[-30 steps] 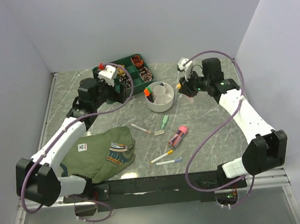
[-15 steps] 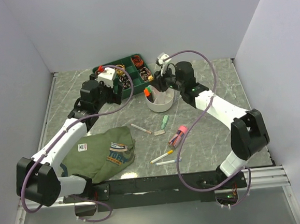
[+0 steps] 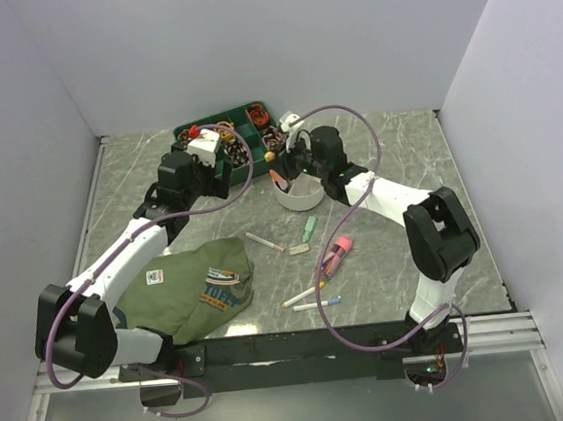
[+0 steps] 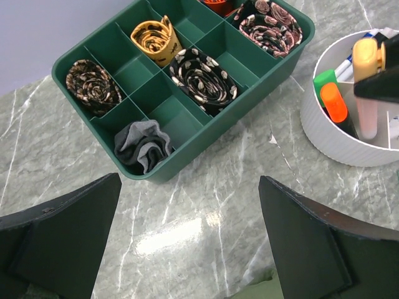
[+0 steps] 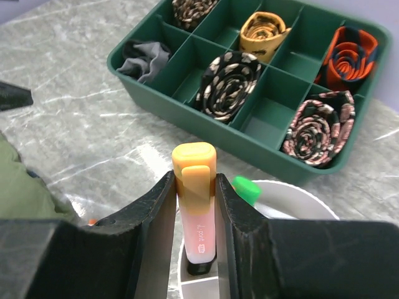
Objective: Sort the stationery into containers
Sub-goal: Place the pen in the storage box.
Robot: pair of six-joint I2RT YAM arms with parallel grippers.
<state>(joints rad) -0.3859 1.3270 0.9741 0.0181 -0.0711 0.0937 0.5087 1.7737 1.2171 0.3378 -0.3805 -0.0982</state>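
Note:
My right gripper (image 3: 290, 163) (image 5: 194, 205) is shut on a highlighter (image 5: 196, 205) with an orange cap and pale pink body. It holds it upright, its lower end inside the round white cup (image 3: 303, 197) (image 5: 299, 190). The left wrist view shows this highlighter (image 4: 366, 87) in the cup (image 4: 324, 134) beside an orange one (image 4: 336, 104) and a green one (image 4: 323, 80). My left gripper (image 3: 210, 174) (image 4: 187, 243) is open and empty above bare table near the green tray. Loose pens (image 3: 265, 242) (image 3: 304, 295), a green marker (image 3: 308, 229) and pink highlighters (image 3: 336, 253) lie in front of the cup.
The green compartment tray (image 3: 245, 116) (image 4: 187, 156) (image 5: 187, 107) of coiled items stands behind and left of the cup. A folded olive-green shirt (image 3: 185, 286) lies at the front left. Walls close in the table on three sides.
My right arm has swung left from the right of the cup to over it, carrying the highlighter. My left arm has shifted only slightly.

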